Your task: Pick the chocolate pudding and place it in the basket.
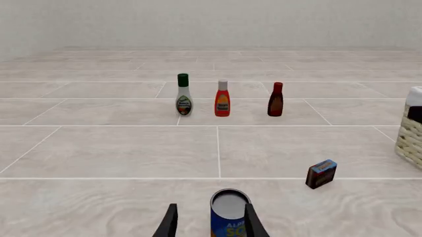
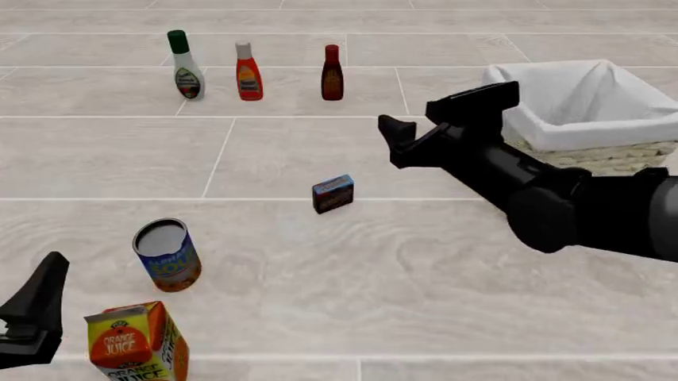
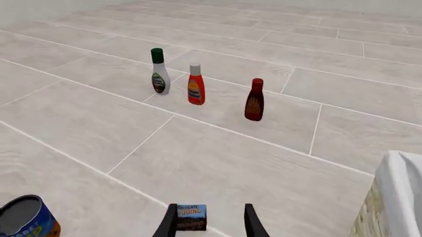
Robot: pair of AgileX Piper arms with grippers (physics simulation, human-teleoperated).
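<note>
The chocolate pudding, a small dark brown box with a blue top edge, lies on the table near the middle. My right gripper is open and hovers above and to the right of it. In the right wrist view the pudding shows between the open fingers. The basket, wicker with a white cloth lining, stands at the far right, behind the right arm. My left gripper is open and empty at the near left. The pudding and the basket's edge also show in the left wrist view.
A blue-and-orange soup can stands at the near left, in front of the left gripper. An orange juice carton stands beside it at the front edge. Three bottles stand in a row at the back: white, red, dark.
</note>
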